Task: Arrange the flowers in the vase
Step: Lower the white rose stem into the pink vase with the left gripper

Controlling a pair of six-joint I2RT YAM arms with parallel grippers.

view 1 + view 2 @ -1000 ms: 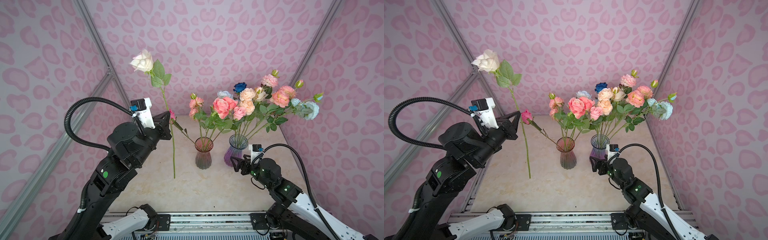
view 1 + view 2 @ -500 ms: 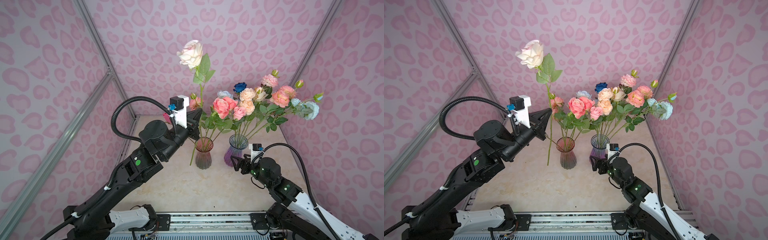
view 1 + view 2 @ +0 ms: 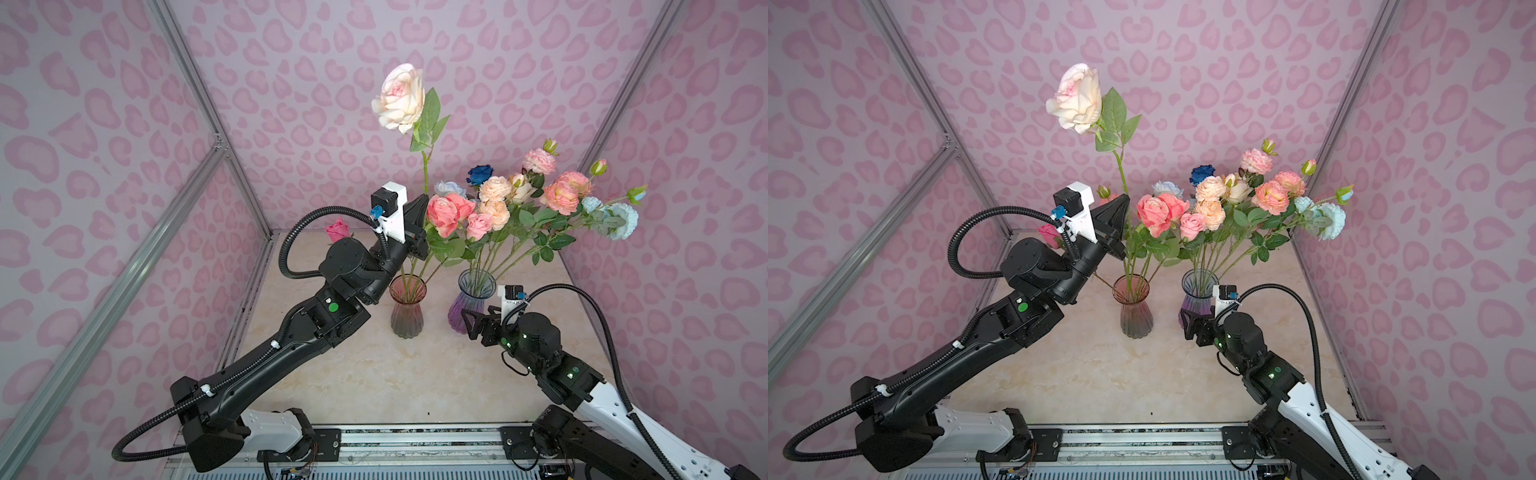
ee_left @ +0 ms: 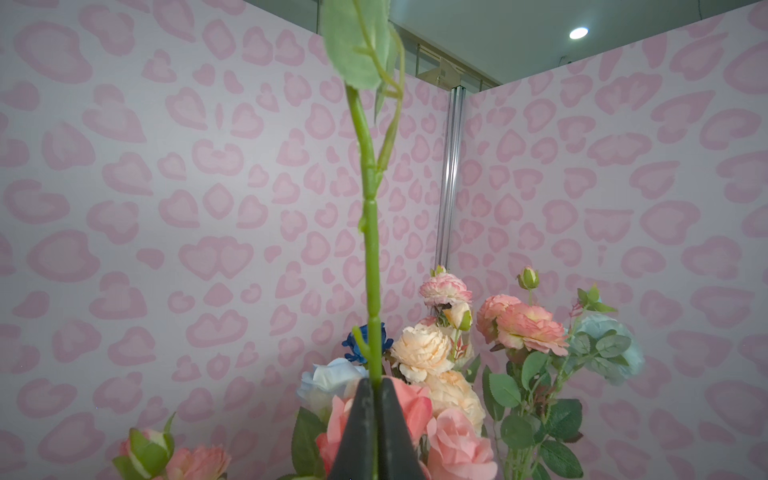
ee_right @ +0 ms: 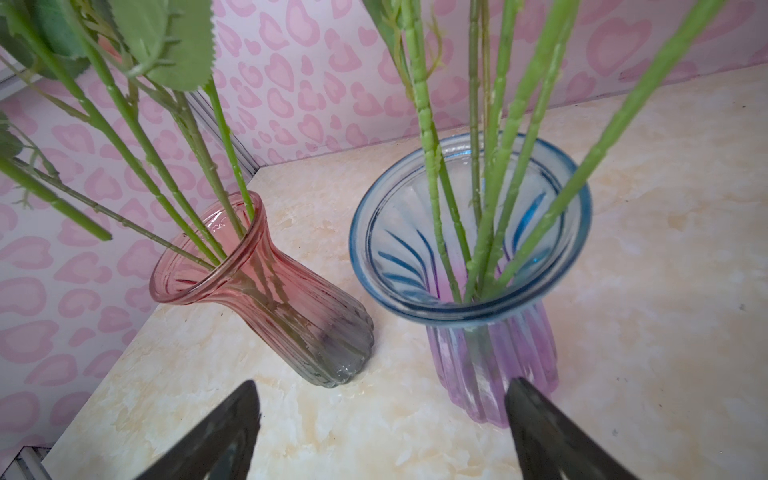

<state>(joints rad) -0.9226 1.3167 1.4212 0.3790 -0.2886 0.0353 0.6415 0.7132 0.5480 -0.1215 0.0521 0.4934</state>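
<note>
My left gripper [image 3: 419, 205] [image 3: 1122, 201] [image 4: 376, 380] is shut on the green stem [image 4: 370, 232] of a cream rose [image 3: 399, 97] [image 3: 1077, 97]. It holds the rose upright, high over the pink glass vase [image 3: 408, 307] [image 3: 1134, 307] [image 5: 266, 299]. A thick cut stem end [image 5: 104, 237] hangs in the air just short of that vase's rim. Several roses stand in it and in the purple-blue vase [image 3: 473, 303] [image 3: 1198, 299] [image 5: 469, 232]. My right gripper [image 3: 478, 318] [image 3: 1188, 326] [image 5: 380, 386] is open and empty, well above the table in front of the purple-blue vase.
A deep pink bud [image 3: 337, 230] [image 3: 1048, 235] leans out to the left behind my left arm. Blooms fan out wide to the right, toward the right wall. Pink patterned walls close in three sides of the marble tabletop [image 3: 395, 382].
My left arm has swung right and forward with the cream rose, from the left wall side to above the pink vase. The right arm has stayed still.
</note>
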